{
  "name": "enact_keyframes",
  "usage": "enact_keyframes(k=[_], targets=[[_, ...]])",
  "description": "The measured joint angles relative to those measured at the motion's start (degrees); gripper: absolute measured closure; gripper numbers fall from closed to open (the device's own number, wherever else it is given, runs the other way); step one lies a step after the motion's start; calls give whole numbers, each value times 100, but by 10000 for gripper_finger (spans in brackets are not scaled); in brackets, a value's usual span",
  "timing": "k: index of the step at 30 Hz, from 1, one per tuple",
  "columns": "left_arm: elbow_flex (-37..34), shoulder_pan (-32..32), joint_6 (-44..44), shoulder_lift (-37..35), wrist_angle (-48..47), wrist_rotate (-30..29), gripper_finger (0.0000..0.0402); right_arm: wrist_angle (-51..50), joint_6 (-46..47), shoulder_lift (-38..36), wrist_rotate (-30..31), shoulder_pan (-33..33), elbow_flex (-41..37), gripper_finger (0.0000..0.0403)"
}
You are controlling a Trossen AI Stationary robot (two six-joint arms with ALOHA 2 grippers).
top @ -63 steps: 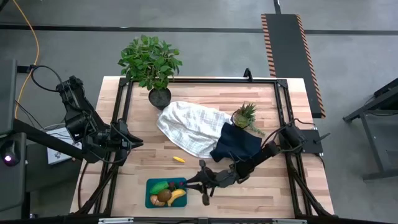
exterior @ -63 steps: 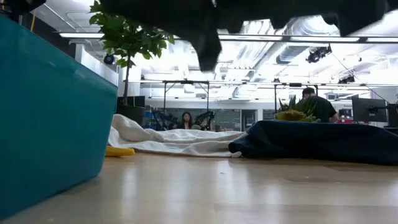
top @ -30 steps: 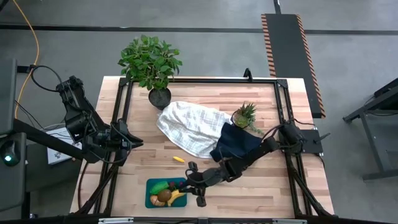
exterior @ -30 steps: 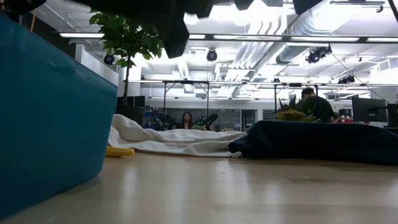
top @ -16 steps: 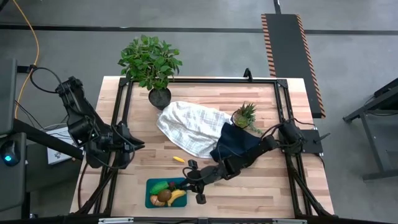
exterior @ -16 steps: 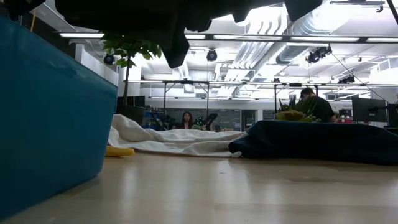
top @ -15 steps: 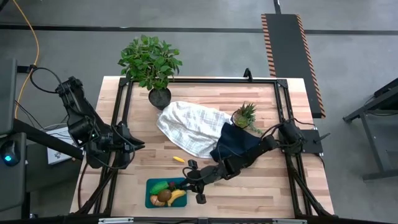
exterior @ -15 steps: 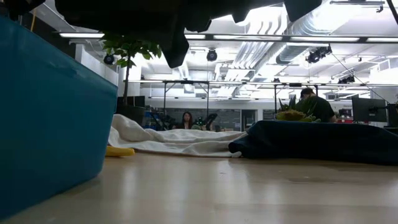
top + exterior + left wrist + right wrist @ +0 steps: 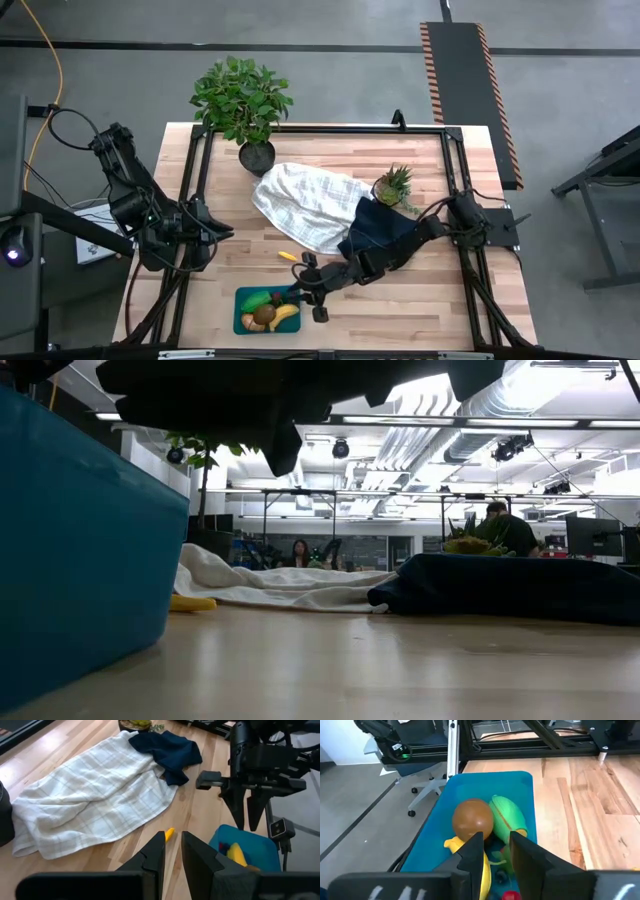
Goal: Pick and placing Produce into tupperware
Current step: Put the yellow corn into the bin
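The teal tupperware [image 9: 239,318] sits at the table's near edge, left of centre. It holds a brown ball [image 9: 473,818], a green piece [image 9: 509,815], a yellow banana [image 9: 454,844] and a small red bit [image 9: 509,895]. A small yellow piece [image 9: 287,256] lies on the bare wood beyond the container, near the white cloth's edge. My right gripper [image 9: 298,292] hovers over the tupperware's right end with a narrow gap between its fingers [image 9: 496,842] and nothing visible between them. My left gripper [image 9: 222,232] waits at the table's left side, slightly open and empty.
A white checked cloth [image 9: 305,205] and a dark navy cloth [image 9: 380,232] lie mid-table. A small pineapple-like plant [image 9: 393,185] stands by the navy cloth and a large potted plant [image 9: 245,100] stands at the far left. Bare wood lies right of the tupperware.
My right gripper has turned and opened a little, staying above the container's right end. The produce in the container has stayed put.
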Motion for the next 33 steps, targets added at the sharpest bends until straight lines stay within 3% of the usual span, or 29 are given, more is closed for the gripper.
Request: enact_keyframes(k=[5,12,16,20,26,33], targets=[[0,0,0,0,-14,148,348,157,103,0,89,-32,0,316],[0,0,42,0,1,428,348,1914,952,-83,446,-35,0,316],[0,4,17,0,314,419,348,2275,1277,-466,939,-48,0,316],[0,4,469,25,1093,337,348,2194,1124,-1172,644,-189,-2,316],[0,125,1331,24,2196,372,348,559,1065,-2567,-527,-555,7,316],[110,1456,1928,154,2706,2450,348,-1901,971,-3782,-400,-474,6,316]])
